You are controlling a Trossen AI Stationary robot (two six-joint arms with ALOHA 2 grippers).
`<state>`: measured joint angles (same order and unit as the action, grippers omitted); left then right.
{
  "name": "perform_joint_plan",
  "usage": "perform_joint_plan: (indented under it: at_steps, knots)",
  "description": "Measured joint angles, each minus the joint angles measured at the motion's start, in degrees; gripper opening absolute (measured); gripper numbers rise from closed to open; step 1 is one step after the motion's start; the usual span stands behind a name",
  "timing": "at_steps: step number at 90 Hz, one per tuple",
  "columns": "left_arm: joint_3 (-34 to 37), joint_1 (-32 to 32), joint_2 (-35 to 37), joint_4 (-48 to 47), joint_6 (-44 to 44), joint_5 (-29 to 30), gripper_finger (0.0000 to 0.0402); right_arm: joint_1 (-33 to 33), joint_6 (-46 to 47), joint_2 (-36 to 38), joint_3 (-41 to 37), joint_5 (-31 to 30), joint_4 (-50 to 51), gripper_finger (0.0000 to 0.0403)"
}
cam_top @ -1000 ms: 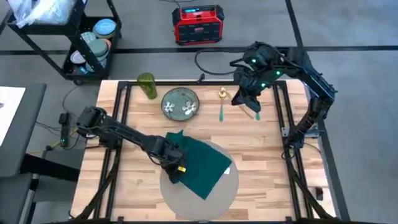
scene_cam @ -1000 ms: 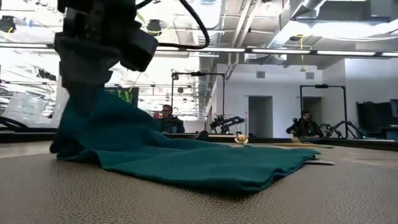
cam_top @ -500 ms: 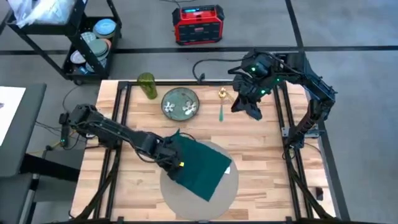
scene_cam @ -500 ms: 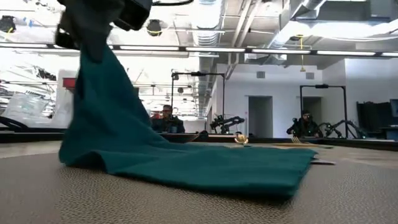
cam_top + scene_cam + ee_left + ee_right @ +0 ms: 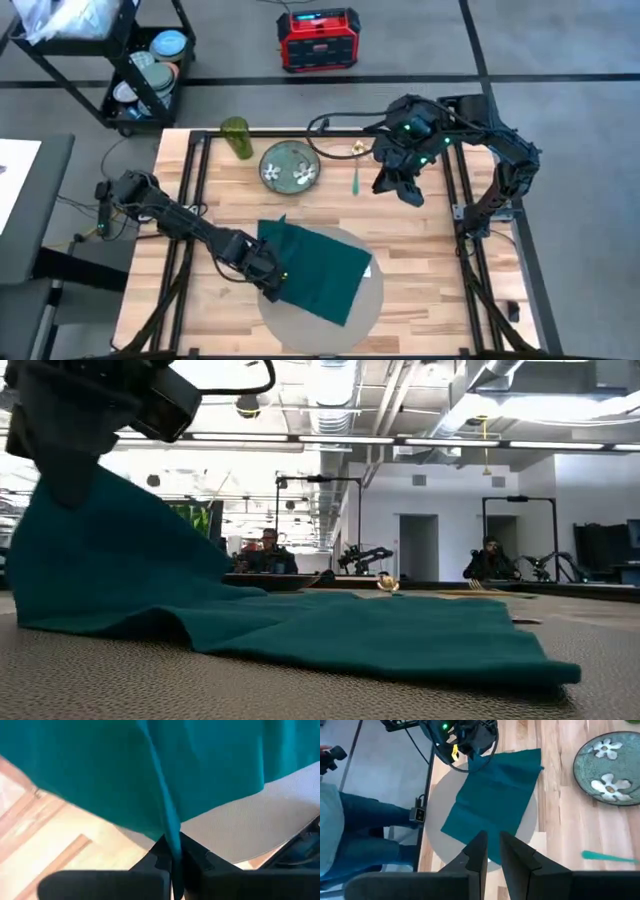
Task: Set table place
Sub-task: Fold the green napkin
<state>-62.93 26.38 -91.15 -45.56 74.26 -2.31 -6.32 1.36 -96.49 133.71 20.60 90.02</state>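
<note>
A dark green napkin (image 5: 322, 262) lies spread on the place, a round grey-beige mat (image 5: 372, 300) near the table's front edge. My left gripper (image 5: 268, 284) is at the napkin's left near side and is shut on it. In the low view the napkin (image 5: 300, 630) slopes up to that gripper (image 5: 66, 460). My right gripper (image 5: 402, 188) hovers over the far right of the table (image 5: 430, 250). Its fingers (image 5: 479, 851) stand a narrow gap apart with nothing seen between them. My left gripper pinches the napkin's left near edge (image 5: 172, 843) between its two fingers; a ridge of cloth runs up from the pinch. The fingers come slanting down from the table's left. The held edge (image 5: 75, 500) is raised and the rest lies flat on the mat.
A green floral plate (image 5: 290, 165), a green glass (image 5: 236, 138), a teal utensil (image 5: 355, 182) and a small gold thing (image 5: 357, 150) lie along the far side. Bare wood shows between plate and mat. A cart (image 5: 140, 70) and a red box (image 5: 318, 40) stand beyond the table.
My left gripper, still shut on the napkin, has risen and then gone toward the table's left and near edges. The held side has followed and the napkin now lies more spread out on the mat. My right gripper has shifted a little toward the near edge.
</note>
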Motion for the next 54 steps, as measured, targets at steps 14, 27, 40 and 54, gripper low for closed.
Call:
perform_joint_plan:
  at_steps: [14, 27, 40, 54]
  knots:
    - [-1.5, -1.6, 0.0, -0.4, -5.2, 0.2, 0.0000, 0.4, 0.1, 0.0, 0.0, 0.0, 0.0, 0.0037]
    - [-3.9, -3.4, 0.0, -1.1, -11.1, 0.2, 0.0000, 0.4, 0.2, 0.0, 0.0, 0.0, 0.0, 0.0037]
    - [-5.0, -4.1, 0.0, -0.9, -15.9, -0.3, 0.0000, 0.4, 0.2, 0.0, 0.0, 0.0, 0.0, 0.0037]
    - [-5.0, -4.0, -0.8, 2.1, -22.3, -4.3, 0.0000, 0.4, 0.2, 0.0, 0.0, 0.0, 0.0, 0.0037]
